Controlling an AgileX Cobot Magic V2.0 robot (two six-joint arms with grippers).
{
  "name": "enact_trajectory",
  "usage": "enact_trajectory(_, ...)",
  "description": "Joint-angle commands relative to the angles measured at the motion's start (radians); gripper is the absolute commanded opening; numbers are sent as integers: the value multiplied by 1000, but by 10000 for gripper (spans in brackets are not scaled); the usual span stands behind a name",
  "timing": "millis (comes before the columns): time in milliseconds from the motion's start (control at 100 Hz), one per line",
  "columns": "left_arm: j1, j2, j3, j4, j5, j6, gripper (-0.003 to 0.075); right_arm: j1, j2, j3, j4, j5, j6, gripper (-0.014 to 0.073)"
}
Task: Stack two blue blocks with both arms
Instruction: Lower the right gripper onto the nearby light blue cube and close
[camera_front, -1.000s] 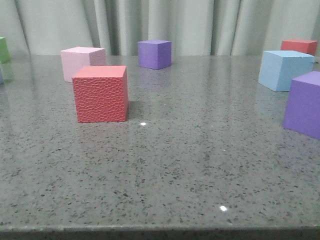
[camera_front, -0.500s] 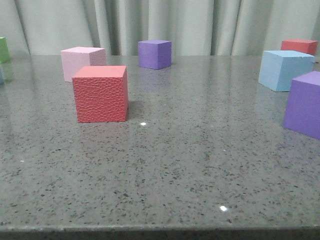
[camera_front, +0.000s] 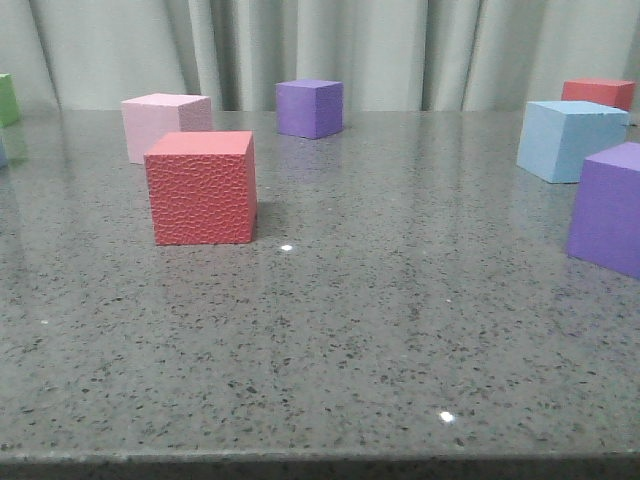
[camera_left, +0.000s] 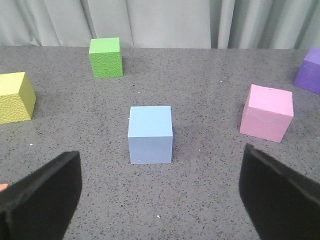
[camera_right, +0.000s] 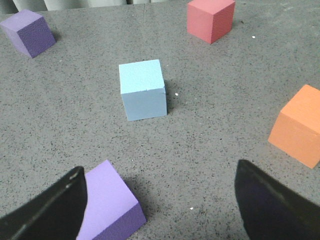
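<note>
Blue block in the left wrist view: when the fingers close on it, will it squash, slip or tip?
The blue block looks matte and faintly textured, so it probably grips well rather than slipping. Its flat faces and square base suggest it won't roll or tip easily. It looks like foam, so likely light and slightly squashy.

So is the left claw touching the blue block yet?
Apart. The left wrist view shows bare table between the open left claw and the blue block.
</note>
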Motion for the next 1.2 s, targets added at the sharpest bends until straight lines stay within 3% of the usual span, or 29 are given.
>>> enact_trajectory(0, -4, 7, -37, -10, -79, -1, 597, -7, 6, -36, 9, -90, -29, 602)
enact_trajectory(180, -4, 25, -39, -2, -79, -1, 597, -7, 33, -59, 14, -75, -31, 602)
enact_trajectory(350, -4, 40, -40, -2, -79, -1, 597, -7, 161, -184, 14, -10, -31, 602)
enact_trajectory(1190, -4, 40, -40, 0, -65, -1, 597, -6, 988, -1069, 67, 496, -30, 602)
